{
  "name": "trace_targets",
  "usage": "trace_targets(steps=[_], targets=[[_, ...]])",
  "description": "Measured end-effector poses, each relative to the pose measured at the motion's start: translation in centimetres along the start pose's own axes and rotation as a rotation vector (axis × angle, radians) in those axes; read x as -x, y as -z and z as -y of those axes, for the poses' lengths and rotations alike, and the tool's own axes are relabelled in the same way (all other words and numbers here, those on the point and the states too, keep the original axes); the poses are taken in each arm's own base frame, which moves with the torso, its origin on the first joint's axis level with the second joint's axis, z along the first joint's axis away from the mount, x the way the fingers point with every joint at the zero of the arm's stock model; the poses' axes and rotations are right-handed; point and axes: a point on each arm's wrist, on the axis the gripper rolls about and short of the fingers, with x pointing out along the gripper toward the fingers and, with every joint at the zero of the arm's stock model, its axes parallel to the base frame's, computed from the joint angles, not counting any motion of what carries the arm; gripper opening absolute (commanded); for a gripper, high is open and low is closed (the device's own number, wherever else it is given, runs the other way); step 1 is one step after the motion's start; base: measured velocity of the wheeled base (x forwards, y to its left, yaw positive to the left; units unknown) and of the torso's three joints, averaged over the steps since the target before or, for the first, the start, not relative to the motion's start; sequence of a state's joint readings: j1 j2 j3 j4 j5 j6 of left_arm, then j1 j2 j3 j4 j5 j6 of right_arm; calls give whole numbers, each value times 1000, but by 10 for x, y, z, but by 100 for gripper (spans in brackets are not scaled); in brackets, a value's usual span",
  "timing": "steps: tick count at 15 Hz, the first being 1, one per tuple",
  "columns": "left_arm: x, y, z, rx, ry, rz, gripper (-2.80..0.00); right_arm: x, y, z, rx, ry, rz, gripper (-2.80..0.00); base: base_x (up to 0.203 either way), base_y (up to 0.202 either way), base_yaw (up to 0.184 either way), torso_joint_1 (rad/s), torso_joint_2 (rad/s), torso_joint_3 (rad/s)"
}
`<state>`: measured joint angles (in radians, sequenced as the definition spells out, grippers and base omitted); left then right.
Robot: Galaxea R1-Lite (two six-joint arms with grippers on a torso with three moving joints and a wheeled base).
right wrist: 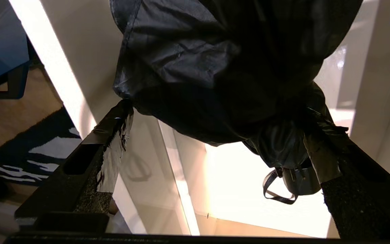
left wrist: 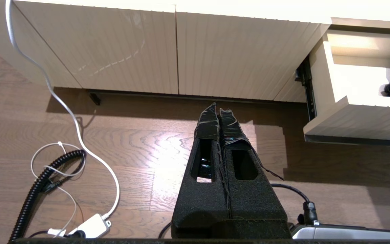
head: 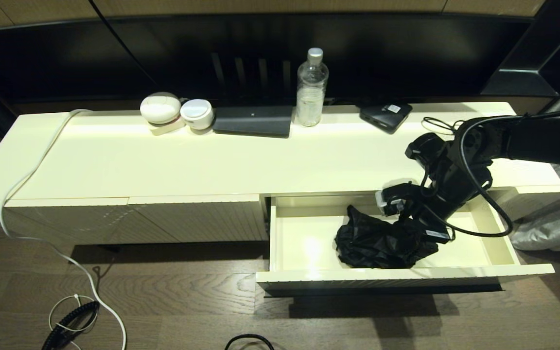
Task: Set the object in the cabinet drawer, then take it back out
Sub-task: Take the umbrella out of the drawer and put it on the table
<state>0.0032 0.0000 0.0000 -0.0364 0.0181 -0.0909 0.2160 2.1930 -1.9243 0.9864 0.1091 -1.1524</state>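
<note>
The cabinet drawer (head: 396, 278) stands pulled out at the right of the low cream cabinet. Inside it lies the black compact umbrella (head: 377, 240), a wrinkled fabric bundle on the drawer floor. My right gripper (head: 409, 221) reaches down into the drawer over the bundle's right end. In the right wrist view the gripper (right wrist: 218, 108) is open, its fingers spread wide on either side of the umbrella (right wrist: 215, 61). One finger lies against the handle (right wrist: 300, 183), whose wrist loop hangs free. My left gripper (left wrist: 218, 108) is shut on nothing, low above the floor before the closed doors.
On the cabinet top (head: 163, 160) stand two white round devices (head: 161, 108), a flat dark slab (head: 253, 120), a clear bottle (head: 311, 87), a black box with a sticker (head: 386, 115) and a thin cable coil (head: 438, 125). A white cord (head: 22, 194) and a coiled black cable (head: 68, 323) lie on the wooden floor.
</note>
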Motion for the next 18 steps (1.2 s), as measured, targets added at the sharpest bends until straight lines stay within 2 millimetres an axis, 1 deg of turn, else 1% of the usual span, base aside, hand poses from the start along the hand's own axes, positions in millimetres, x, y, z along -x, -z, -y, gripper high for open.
trace_targets(steps=[6, 13, 18], targets=[[0, 0, 0, 1, 1, 0, -280, -9, -2, 0, -7, -19, 0, 0, 0, 0, 0, 0, 0, 0], [0, 0, 0, 0, 1, 0, -280, -25, -3, 6, -10, -12, 1, 0, 0, 0, 0, 0, 0, 0], [0, 0, 0, 0, 1, 0, -280, -33, -2, 7, -12, -21, -4, 0, 0, 0, 0, 0, 0, 0]])
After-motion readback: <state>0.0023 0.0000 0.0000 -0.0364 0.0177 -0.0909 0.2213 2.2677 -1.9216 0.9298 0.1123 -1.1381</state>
